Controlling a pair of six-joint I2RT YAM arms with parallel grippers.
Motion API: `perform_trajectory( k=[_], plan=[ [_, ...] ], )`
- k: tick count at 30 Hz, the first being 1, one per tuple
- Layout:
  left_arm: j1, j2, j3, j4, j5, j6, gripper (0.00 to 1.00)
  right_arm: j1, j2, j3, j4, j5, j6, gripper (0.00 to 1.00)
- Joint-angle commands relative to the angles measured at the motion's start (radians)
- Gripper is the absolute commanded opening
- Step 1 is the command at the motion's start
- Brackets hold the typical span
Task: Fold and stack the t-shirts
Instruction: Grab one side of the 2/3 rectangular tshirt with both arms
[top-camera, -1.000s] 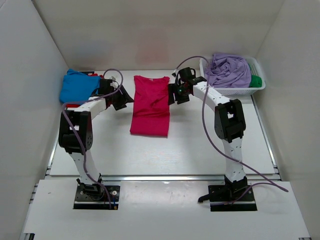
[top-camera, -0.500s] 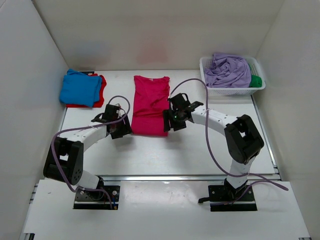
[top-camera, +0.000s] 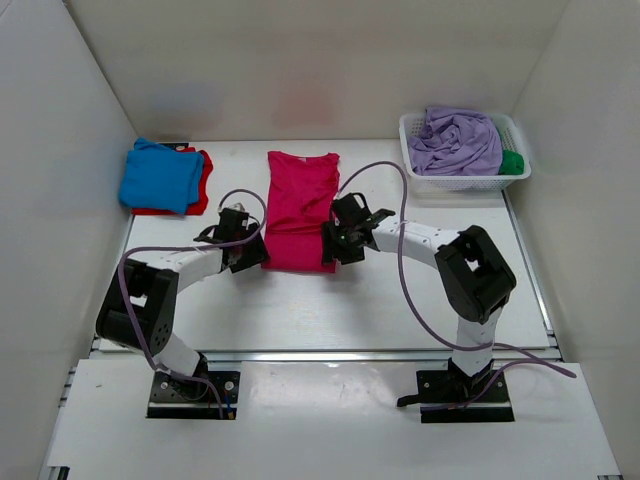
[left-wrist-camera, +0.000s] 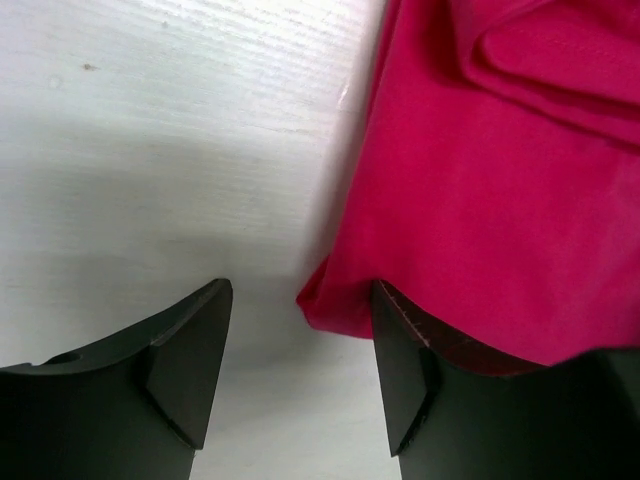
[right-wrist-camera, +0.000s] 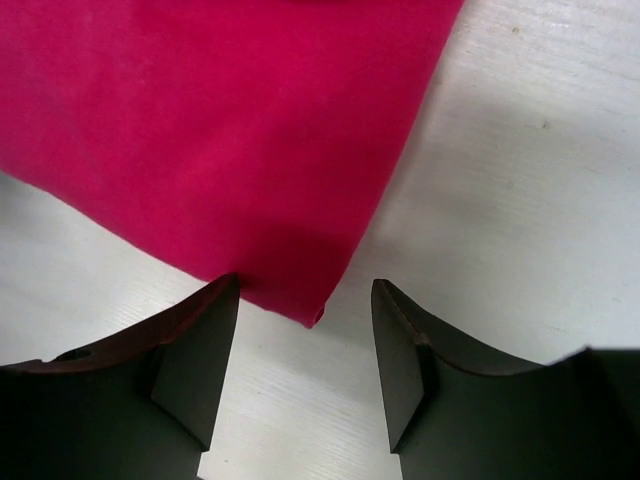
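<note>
The crimson-pink t-shirt lies flat in the middle of the table, its sleeves turned in so it makes 1 long strip, collar at the far end and hem toward the arms. It looks light, limp cloth. It will sag and drag rather than hold its shape, and the stacked layers could slide apart if only the top one is caught.

The hem corners look like the best places to grip, and that is where both tools are. The left gripper stands with its jaws apart over the near-left corner, 1 finger on bare table and the other over the cloth. The right gripper is also parted, with the near-right corner lying between its fingers. Neither has closed on anything.

A pinch, I'd judge, should go deep enough to catch every layer — a shallow one may lift only the top ply.

There is bare table on both sides of the strip and in front of the hem. Beyond the collar there is little table before the back wall. A blue t-shirt sits folded on a red t-shirt at the far left, well apart. The white basket at the far right holds a lavender t-shirt and a green t-shirt — also clear of the fold.
</note>
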Motion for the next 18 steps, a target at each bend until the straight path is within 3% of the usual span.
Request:
perform_trajectory(
  k=[1, 7, 10, 11, 13, 14, 18],
  plan=[
    [-0.026, 0.026, 0.041, 0.008, -0.018, -0.012, 0.68, 0.000, 0.021, 0.004, 0.046, 0.010, 0.021, 0.53],
    [-0.062, 0.051, 0.010, 0.035, -0.034, -0.030, 0.61, 0.023, 0.036, -0.012, 0.041, 0.016, 0.035, 0.47],
    [-0.088, 0.074, 0.019, 0.032, -0.046, -0.026, 0.41, 0.040, 0.062, -0.019, 0.049, 0.010, 0.049, 0.39],
    [-0.095, 0.072, 0.018, 0.026, -0.046, -0.027, 0.27, 0.046, 0.065, -0.016, 0.043, 0.016, 0.047, 0.39],
    [-0.097, 0.077, 0.006, 0.032, -0.046, -0.035, 0.05, 0.060, 0.067, -0.018, 0.023, 0.028, 0.055, 0.46],
    [-0.109, 0.072, 0.003, 0.032, -0.044, -0.038, 0.01, 0.065, 0.062, -0.019, 0.020, 0.030, 0.052, 0.47],
    [-0.115, 0.031, -0.039, 0.026, -0.046, -0.042, 0.00, 0.066, 0.061, -0.054, 0.032, 0.021, 0.055, 0.11]
  ],
)
